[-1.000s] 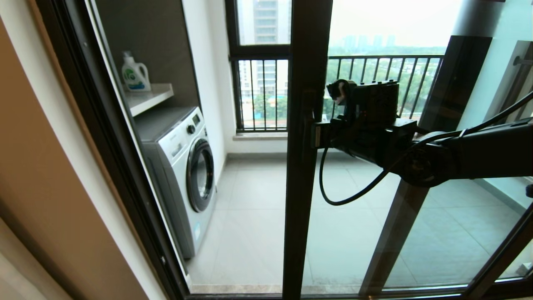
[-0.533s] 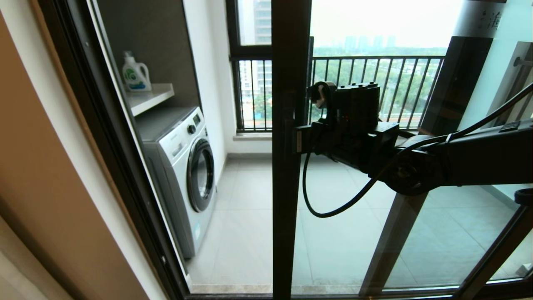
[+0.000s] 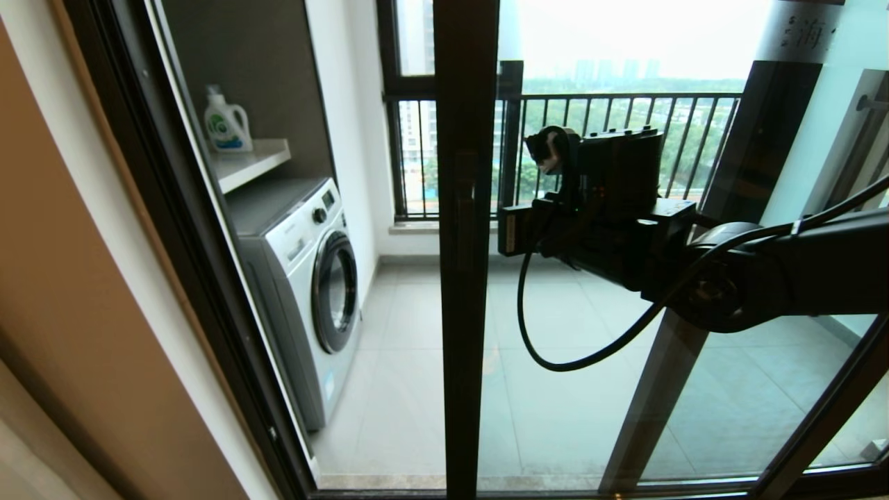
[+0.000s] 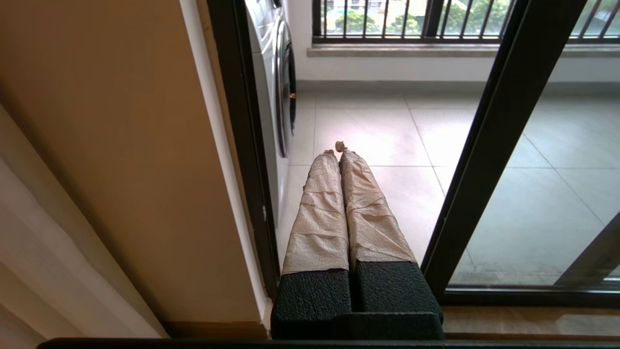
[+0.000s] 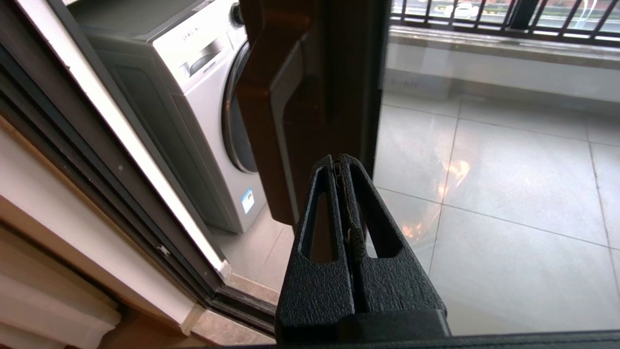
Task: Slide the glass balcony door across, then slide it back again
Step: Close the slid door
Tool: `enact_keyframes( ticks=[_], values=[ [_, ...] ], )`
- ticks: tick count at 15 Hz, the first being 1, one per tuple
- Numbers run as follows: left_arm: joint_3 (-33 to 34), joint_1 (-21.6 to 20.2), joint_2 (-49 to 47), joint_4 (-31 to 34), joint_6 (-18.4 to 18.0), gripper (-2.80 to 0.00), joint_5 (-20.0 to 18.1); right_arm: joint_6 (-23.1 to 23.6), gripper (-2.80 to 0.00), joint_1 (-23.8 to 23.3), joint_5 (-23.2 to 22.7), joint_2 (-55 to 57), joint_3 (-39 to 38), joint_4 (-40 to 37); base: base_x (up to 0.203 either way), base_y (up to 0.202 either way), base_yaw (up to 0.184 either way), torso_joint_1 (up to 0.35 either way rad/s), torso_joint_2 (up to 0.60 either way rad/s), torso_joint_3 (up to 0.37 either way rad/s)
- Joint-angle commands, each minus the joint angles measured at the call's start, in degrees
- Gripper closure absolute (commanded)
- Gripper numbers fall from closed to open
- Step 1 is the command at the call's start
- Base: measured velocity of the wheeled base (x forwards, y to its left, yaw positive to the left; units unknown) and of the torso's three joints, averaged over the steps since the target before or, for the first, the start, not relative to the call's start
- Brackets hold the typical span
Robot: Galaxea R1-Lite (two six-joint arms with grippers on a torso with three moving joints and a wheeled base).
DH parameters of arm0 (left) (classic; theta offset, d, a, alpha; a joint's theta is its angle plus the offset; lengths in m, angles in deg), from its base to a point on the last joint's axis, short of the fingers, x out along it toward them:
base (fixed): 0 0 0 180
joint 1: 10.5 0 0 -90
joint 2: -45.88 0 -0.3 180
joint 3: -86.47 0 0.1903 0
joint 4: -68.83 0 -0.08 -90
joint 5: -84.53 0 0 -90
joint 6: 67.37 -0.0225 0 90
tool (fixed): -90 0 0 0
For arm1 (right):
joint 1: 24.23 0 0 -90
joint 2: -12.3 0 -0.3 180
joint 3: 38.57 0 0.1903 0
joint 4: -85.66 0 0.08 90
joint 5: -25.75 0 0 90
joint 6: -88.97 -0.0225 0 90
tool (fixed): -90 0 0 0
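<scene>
Balcony floor tiled, washing machine (image 3: 305,278) left of centre. Glass balcony door (image 3: 464,250) stile at frame centre. Right gripper (image 5: 341,167) pressed shut, tips just short of stile, likely for pushing. Left gripper (image 4: 339,150) closed, idle low.

grey tiled floor (image 3: 417,389), washing machine (image 3: 305,278) on it

Door frame cut off, pincer tips hidden

Head view: door (image 3: 464,278) upright runs past top and bottom edges; right pincer's (image 3: 510,230) fingertips hidden behind its own body, contact with the handle (image 5: 286,111) unclear. Frosted characters (image 3: 799,31) above it too small to read. Washer (image 3: 305,278) partly behind the outer frame.
</scene>
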Motion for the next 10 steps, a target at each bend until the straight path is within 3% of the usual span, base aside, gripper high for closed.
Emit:
enact_keyframes(
  ticks=[1,6,10],
  values=[
    [0.0,-0.01,-0.09,-0.05,-0.02,0.0,0.0,-0.02,0.0,-0.47,0.12,-6.8,-3.4,0.0,0.0,0.0,0.0,0.0,0.0,0.0],
    [0.0,-0.01,-0.09,-0.05,-0.02,0.0,0.0,1.58,0.0,-1.32,2.15,-33.79,-20.73,-4.55,0.0,0.0,0.0,0.0,0.0,0.0],
    [0.0,-0.01,-0.09,0.03,-0.02,0.0,0.0,9.89,0.0,-1.51,7.97,-60.94,-29.03,-17.81,0.0,0.0,0.0,0.0,0.0,0.0]
  ],
)
